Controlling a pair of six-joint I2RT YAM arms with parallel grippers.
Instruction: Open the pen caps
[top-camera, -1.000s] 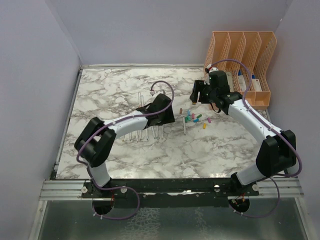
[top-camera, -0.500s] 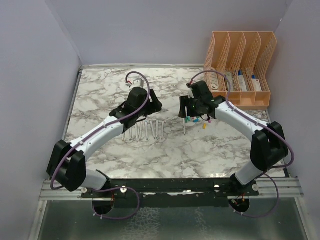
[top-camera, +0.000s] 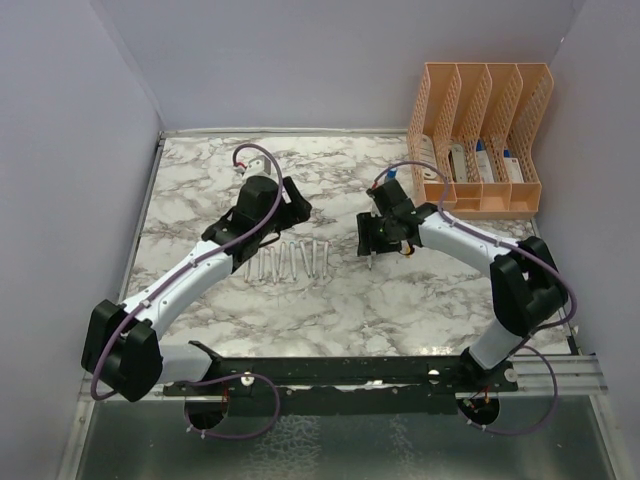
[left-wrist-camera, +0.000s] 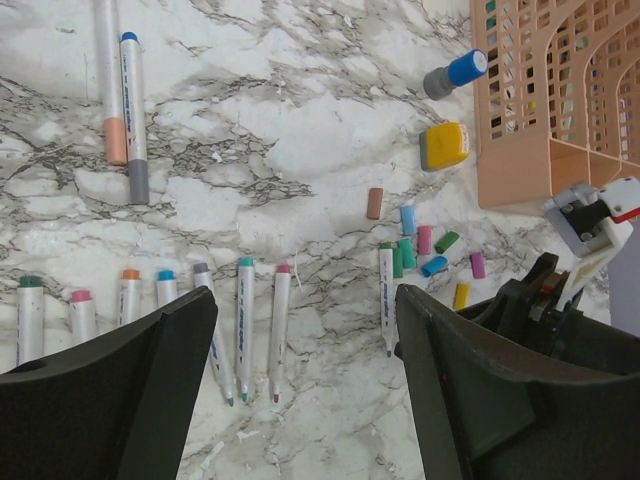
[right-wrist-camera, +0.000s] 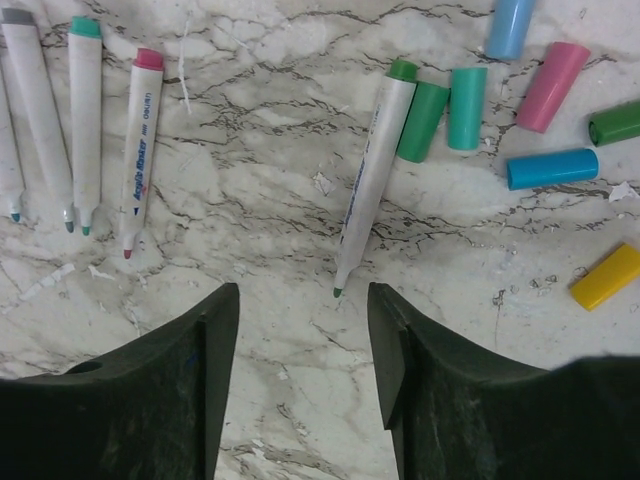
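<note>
Several loose pen caps (right-wrist-camera: 466, 107), green, teal, pink, blue and yellow, lie in a cluster on the marble table; they also show in the left wrist view (left-wrist-camera: 424, 239). One uncapped green-ended pen (right-wrist-camera: 372, 180) lies just left of them. My right gripper (right-wrist-camera: 300, 295) is open and empty, hovering just short of this pen's tip (top-camera: 372, 235). A row of several uncapped pens (left-wrist-camera: 245, 325) lies to the left. My left gripper (left-wrist-camera: 300, 300) is open and empty, raised behind that row (top-camera: 292, 203). Two capped pens (left-wrist-camera: 133, 110) lie further back.
An orange file organizer (top-camera: 480, 140) stands at the back right. A stubby yellow item (left-wrist-camera: 444, 145) and a stubby blue item (left-wrist-camera: 455, 73) stand to the left of it. A brown cap (left-wrist-camera: 374, 203) lies apart from the cluster. Grey walls close in the table.
My left gripper has drawn back and left from over the pen row. My right gripper has moved forward and left from near the organizer to over the lone green pen.
</note>
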